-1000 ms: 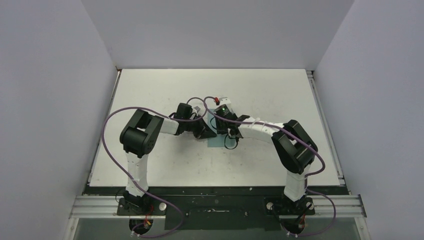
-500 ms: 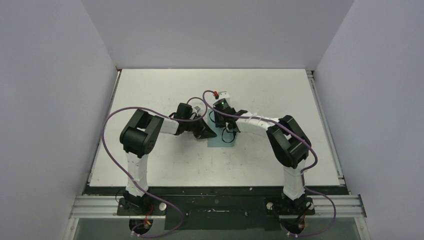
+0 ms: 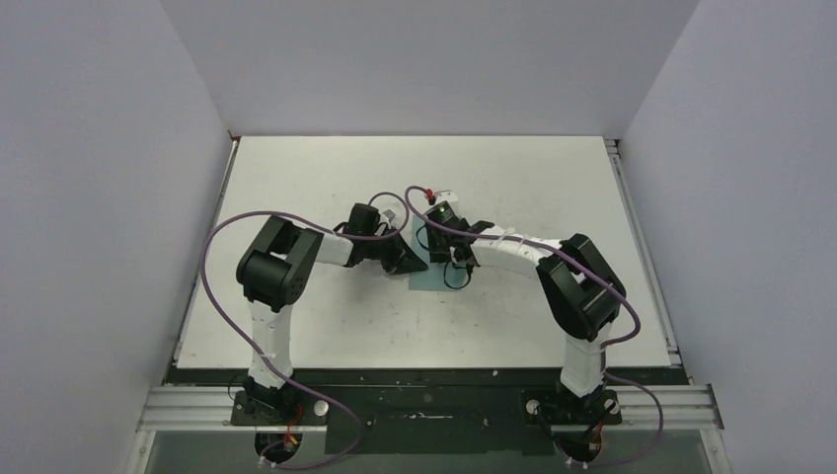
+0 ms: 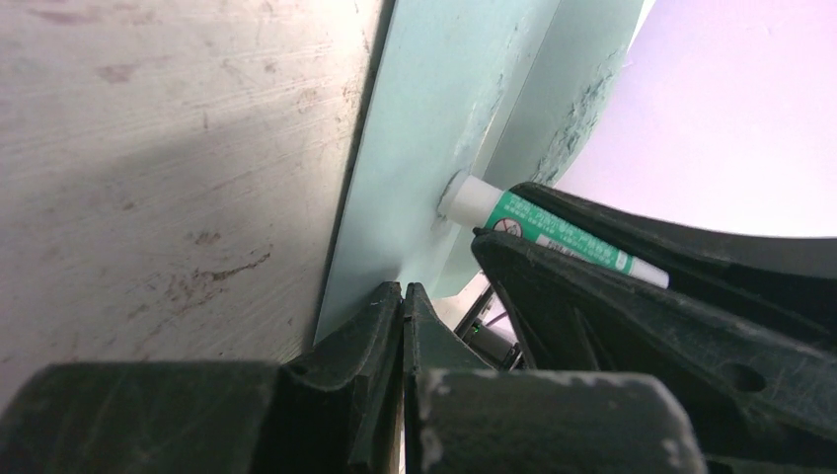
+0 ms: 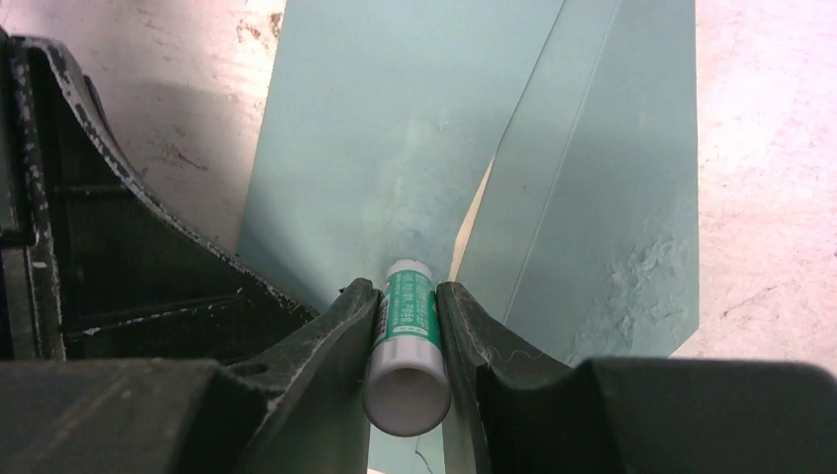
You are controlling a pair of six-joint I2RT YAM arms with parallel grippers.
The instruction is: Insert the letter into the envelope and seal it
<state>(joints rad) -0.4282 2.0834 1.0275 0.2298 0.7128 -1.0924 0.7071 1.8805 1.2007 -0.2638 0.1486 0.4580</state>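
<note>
The desk carries the envelope flat at its middle, between my two arms. Its flap lies opened out to the right in the right wrist view, and its surface is roughened in patches, glue by my guess. The letter is almost wholly hidden. Only a thin cream sliver shows in the slot between flap and body, so I judge it is inside.

My right tool is closed part way on a white-and-green tube of glue, gripped by its sides. The tube's tip touches the envelope just beside the fold. My left tool is fully closed with nothing between its fingers. Its tips rest at the envelope's near edge and seem to pin it down.

The risks from here:
- If I push the tube too hard, the paper may crumple or drag under it, since it is pinned at one spot only.
- If the left tool slides off, the envelope turns with the stroke.
- If the tip strays over the slot, glue lands on the letter and sticks it to the flap.
- If the tip runs past the edge, glue goes on the desk.
- The round tube could also twist in my grip.
</note>
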